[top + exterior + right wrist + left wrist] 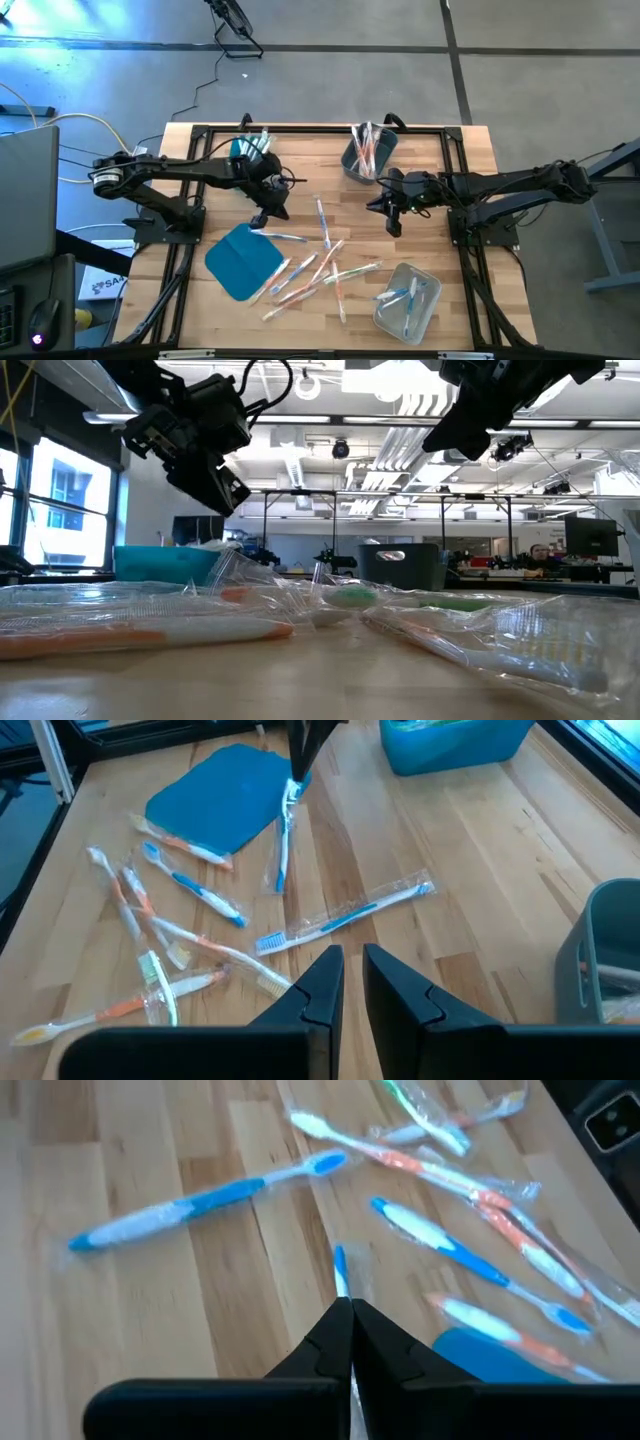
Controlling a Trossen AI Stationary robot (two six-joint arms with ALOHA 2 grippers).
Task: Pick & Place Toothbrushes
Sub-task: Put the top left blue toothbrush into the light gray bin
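Several wrapped toothbrushes [320, 265] lie loose on the wooden table between the teal lid [240, 262] and the clear bin [408, 300]. My left gripper [262, 215] hovers over the lid's far corner, shut and empty above one blue toothbrush in a clear wrapper [283, 840]. My right gripper [347, 982] stays in mid-air right of the table's middle, in front of the grey bin [368, 155]. A narrow gap shows between its fingers, with nothing in it. Another blue wrapped toothbrush [345, 915] lies flat to its left. My left gripper holds nothing between its two fingers. The fingers slant down from the table's left. The brush lies flat on the table below them.
A teal bin [250, 150] at the far left and the grey bin at the far middle each hold toothbrushes standing on end. The clear bin at the near right has a few inside. A black frame [455, 180] runs around the table top.
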